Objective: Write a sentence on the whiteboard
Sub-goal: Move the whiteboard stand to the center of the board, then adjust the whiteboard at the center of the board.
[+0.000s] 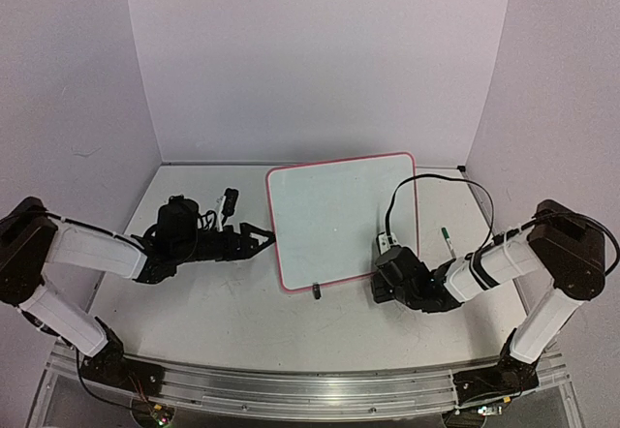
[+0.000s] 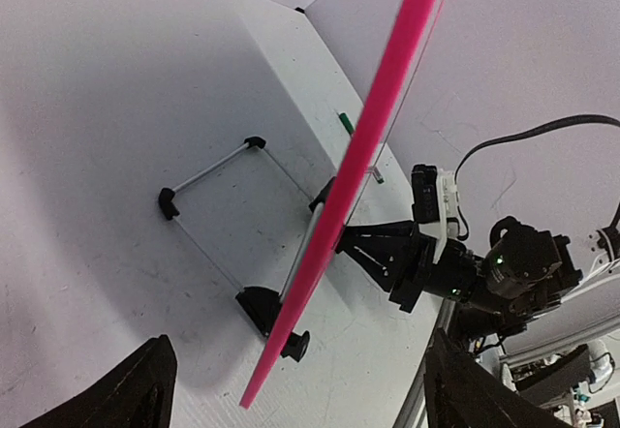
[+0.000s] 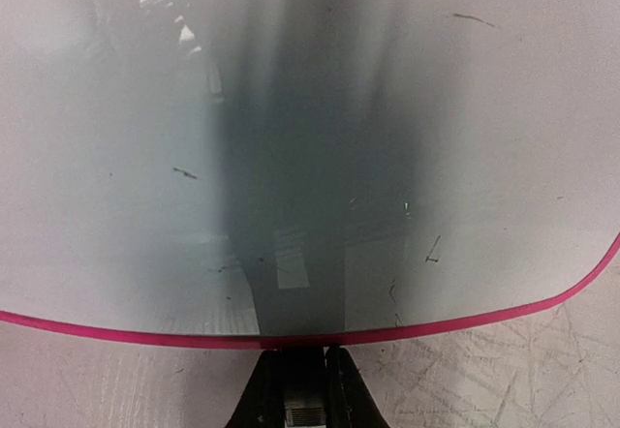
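The whiteboard (image 1: 339, 220) leans on its wire stand (image 2: 208, 171) mid-table, pink-framed. Its face (image 3: 310, 157) carries only small stray marks; no sentence is in view. My left gripper (image 1: 263, 238) is at the board's left edge. In the left wrist view it (image 2: 295, 351) is open wide, with the board's pink edge (image 2: 387, 89) running up between the fingers without touching them. My right gripper (image 1: 381, 271) is shut, and its tips (image 3: 300, 351) rest right against the pink frame at the board's lower right edge, with nothing held. It also shows past the board (image 2: 368, 244).
A green-capped marker (image 1: 446, 241) lies on the table right of the board. A black clip foot (image 1: 316, 290) sticks out under the board's front edge. A small black-and-white wrist camera sits on the left arm. A black cable (image 1: 436, 181) loops above the right arm.
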### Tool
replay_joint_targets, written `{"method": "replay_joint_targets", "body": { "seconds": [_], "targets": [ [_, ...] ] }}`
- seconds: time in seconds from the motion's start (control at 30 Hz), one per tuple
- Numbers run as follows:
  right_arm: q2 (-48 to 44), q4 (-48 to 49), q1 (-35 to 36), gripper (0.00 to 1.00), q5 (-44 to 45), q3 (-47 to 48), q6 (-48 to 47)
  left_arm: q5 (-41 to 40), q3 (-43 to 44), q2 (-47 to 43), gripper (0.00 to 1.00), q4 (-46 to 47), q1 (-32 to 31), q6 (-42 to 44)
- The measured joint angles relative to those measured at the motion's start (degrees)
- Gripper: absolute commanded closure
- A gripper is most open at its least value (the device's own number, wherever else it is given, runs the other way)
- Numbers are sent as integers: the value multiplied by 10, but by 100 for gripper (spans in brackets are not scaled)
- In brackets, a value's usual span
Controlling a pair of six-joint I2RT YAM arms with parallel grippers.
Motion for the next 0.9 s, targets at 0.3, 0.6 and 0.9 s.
{"method": "replay_joint_targets", "body": {
  "seconds": [0.3,0.6,0.9],
  "targets": [
    [-3,5,-8,74,-16,-3,-15,128,87,168,54,110,9,14],
    [-38,31,-22,54,-52,-25,-49,157,76,184,74,165,21,41],
    [-54,49,-34,66,-98,-40,-55,157,51,184,89,179,28,60]
  ]
}}
